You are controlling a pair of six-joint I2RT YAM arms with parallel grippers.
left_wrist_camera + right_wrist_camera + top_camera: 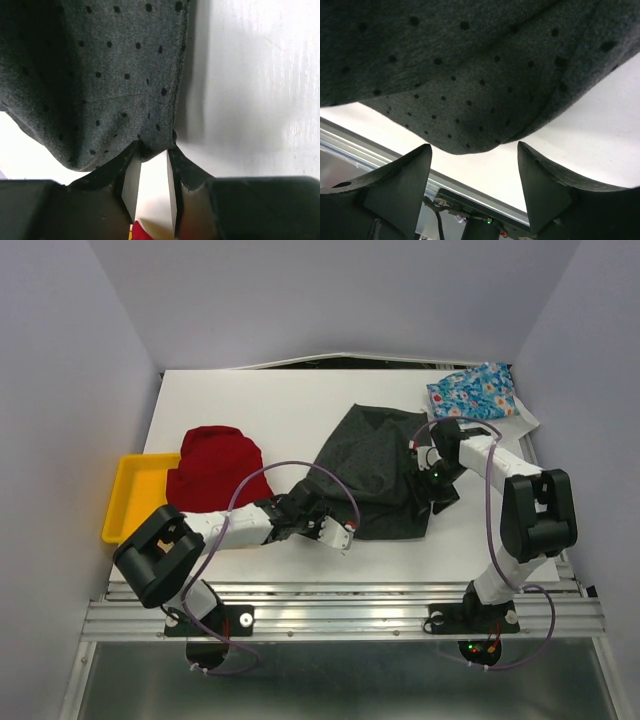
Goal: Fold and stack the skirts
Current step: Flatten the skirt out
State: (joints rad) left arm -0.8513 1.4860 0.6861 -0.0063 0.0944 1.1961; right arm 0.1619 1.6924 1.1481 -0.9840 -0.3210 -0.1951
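**1. Dark grey skirt.** It lies spread on the table between the two sets of jaws. Its long axis runs from the far side toward the arm bases. The narrower end points to the far side, the wider end to the near edge.

**2. Left jaws.** They sit at the end of the left arm, at the skirt's near-left corner. In the left wrist view I see them narrowly apart, with the dotted hem lying across their tips. Bare table shows to the right of the hem. I cannot tell whether they clamp the cloth.

**3. Right jaws.** They sit at the skirt's right edge and point toward the near rail. In the right wrist view I see them wide apart with no cloth between them. A rounded fold of the skirt sits just ahead of the tips.

**4. Other skirts.** The red skirt lies left of the left jaws, its edge over the yellow tray. The blue floral skirt lies folded beyond the right jaws.

**5. Hidden or cut off.**
- The right arm covers part of the grey skirt's right edge.
- The left arm crosses the red skirt's near edge.
- Both wrist views cut the grey skirt off at the frame edges, so neither shows its outline.
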